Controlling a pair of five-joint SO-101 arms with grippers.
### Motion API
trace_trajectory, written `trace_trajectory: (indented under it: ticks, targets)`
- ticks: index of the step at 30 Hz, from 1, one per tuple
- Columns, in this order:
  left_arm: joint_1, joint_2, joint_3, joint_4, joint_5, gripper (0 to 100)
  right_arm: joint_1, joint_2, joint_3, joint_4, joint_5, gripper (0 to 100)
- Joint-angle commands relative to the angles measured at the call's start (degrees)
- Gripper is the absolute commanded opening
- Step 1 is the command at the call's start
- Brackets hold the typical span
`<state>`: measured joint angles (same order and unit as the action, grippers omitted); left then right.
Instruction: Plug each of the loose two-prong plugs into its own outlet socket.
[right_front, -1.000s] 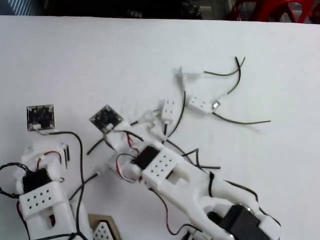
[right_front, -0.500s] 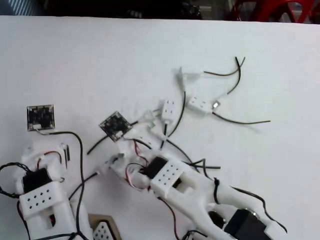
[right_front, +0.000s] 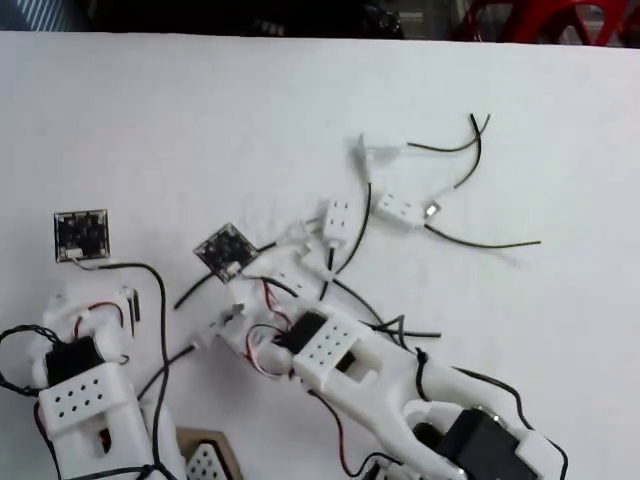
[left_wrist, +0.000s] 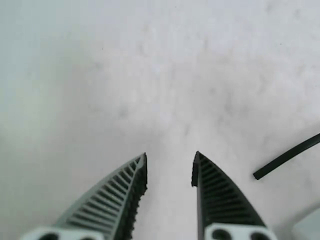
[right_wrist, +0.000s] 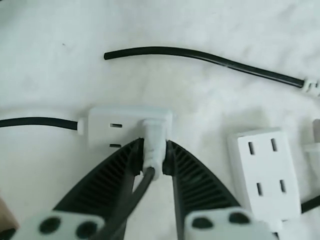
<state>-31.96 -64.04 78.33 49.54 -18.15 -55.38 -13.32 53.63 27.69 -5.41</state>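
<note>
Plug, white, is pinched between the jaws of the right claw in the right wrist view. Its nose meets one end of a white outlet block lying flat on the tabletop. The prongs are hidden, so I cannot tell whether it is fully home. Nothing pins the block, so a push may well slide it away rather than seat the plug. A skewed push could bend the prongs. A dark cord running back between the jaws could drag the plug out when the claw lets go. A second outlet block lies just beside, with a black cord beyond.

In the left wrist view, the left claw is spread and empty over bare tabletop, a cord end near it, so it braces nothing.

In the high view, the right arm angles toward the middle and the left arm sits at the near left. A loose plug and a farther outlet block lie apart among cords. The surface is plain, smooth white and probably offers little grip. Past its far edge the room is dark, with a red frame at one corner.
</note>
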Motion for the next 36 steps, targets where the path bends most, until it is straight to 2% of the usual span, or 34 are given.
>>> trace_trajectory:
  ticks: [1,6,22,26,32,36]
  targets:
    - [0.0,-0.9,-1.5,-1.3,0.7,16,-1.2,5.6,-5.4,3.9,-0.4,1.7]
    - [0.0,-0.9,-1.5,-1.3,0.7,16,-0.8,11.0,-10.5,8.3,-0.4,1.7]
    - [0.0,-0.9,-1.5,-1.3,0.7,16,0.1,10.3,-10.7,8.6,0.0,1.7]
    - [0.0,-0.9,-1.5,-1.3,0.7,16,4.8,4.1,-10.7,8.6,0.1,1.7]
    - [-0.1,-0.9,-1.5,-1.3,0.7,16,15.8,-7.2,-10.9,8.0,0.1,1.7]
    - [-0.1,-0.9,-1.5,-1.3,0.7,16,22.0,-11.5,-11.2,4.1,0.0,1.7]
